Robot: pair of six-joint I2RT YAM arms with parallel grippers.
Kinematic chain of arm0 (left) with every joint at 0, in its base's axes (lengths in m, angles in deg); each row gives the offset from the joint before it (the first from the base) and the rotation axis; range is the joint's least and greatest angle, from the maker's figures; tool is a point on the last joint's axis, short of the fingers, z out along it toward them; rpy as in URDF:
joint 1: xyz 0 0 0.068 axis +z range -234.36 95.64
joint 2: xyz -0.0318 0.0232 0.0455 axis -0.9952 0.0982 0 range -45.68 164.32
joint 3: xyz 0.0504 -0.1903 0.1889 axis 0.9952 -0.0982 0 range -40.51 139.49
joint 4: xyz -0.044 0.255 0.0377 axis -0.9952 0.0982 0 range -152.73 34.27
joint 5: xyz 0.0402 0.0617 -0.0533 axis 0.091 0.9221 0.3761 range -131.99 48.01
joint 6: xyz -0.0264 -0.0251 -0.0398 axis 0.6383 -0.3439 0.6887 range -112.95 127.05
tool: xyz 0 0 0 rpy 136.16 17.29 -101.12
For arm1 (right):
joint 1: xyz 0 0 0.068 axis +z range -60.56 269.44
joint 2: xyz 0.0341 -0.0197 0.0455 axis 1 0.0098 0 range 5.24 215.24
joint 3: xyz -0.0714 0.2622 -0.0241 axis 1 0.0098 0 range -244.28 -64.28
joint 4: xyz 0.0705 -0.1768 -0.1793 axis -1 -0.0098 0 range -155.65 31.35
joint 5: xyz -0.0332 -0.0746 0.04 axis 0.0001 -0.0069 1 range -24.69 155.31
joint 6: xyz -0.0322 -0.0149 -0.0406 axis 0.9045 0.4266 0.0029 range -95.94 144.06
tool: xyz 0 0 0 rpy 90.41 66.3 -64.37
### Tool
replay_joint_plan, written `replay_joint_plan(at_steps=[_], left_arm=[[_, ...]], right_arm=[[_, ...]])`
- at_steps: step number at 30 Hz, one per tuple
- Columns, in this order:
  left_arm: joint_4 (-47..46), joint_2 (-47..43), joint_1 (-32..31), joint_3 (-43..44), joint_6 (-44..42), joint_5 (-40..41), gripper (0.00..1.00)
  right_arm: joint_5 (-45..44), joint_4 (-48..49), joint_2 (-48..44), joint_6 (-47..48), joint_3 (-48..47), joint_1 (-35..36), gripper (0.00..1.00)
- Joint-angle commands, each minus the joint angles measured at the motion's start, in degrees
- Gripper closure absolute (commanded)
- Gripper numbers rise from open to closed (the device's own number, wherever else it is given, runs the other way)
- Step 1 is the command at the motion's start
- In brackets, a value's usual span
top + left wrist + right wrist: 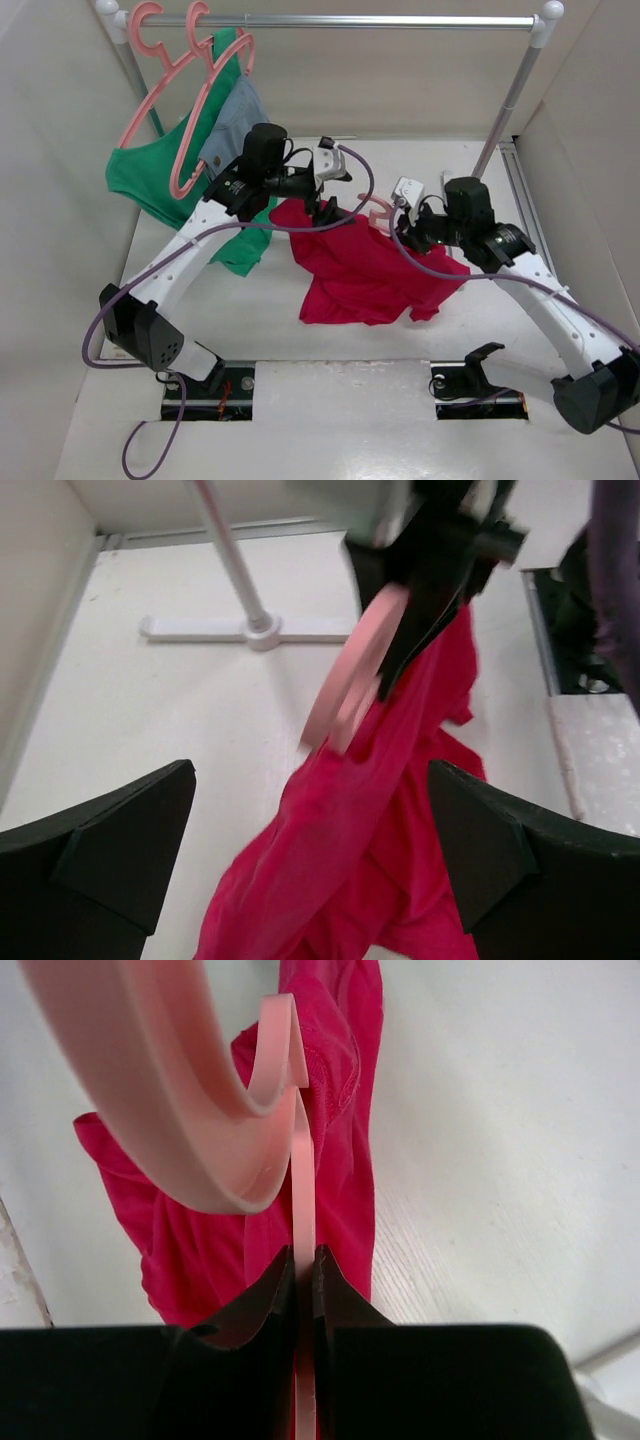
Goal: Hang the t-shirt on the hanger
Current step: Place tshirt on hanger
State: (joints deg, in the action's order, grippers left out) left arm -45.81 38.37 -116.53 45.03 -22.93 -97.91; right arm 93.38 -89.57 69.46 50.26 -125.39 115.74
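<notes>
Closest in, the right wrist view shows the right gripper [303, 1260] pressed together on the thin stem of the hanger [170, 1110]. The pink hook curls up just past the fingertips, and the t-shirt [340, 1080] hangs beyond it above the white table [500, 1160]. That pinch is too small to read from above. The left wrist view shows the left gripper [310, 825] spread wide, the red cloth hanging in the gap between its dark fingers [120, 850]. Farther off in that view, the right gripper holds the hanger from the opposite side. Only the top view gives the whole layout: the t-shirt sprawls crumpled mid-table between the two arms, its upper edge gathered at the hanger hook. At the far back a rail [350, 20] carries two more pink hangers [180, 90] bearing a green garment [150, 180] and a grey-blue piece [235, 115].
</notes>
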Motion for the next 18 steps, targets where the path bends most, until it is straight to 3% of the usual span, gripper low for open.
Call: replay_joint_plan(at_steps=[1, 6, 12, 18], left_arm=[[-2.2, -4.0, 2.1, -0.1, 0.8, 6.4, 0.00], [-12.2, -9.7, 3.5, -10.7, 4.4, 22.8, 0.00], [-12.6, -11.8, 3.5, -16.6, 1.5, 26.7, 0.00], [-10.1, -8.8, 4.3, -18.0, -2.5, 24.0, 0.00]], right_arm=[[1.5, -2.0, -4.6, 0.0, -0.7, -3.2, 1.00], [4.9, -7.5, -8.1, 1.2, -1.6, -8.5, 1.00], [10.6, -17.9, -8.9, 6.3, -8.6, -11.5, 1.00], [10.3, -26.1, -9.4, 8.2, -15.4, -11.5, 1.00]])
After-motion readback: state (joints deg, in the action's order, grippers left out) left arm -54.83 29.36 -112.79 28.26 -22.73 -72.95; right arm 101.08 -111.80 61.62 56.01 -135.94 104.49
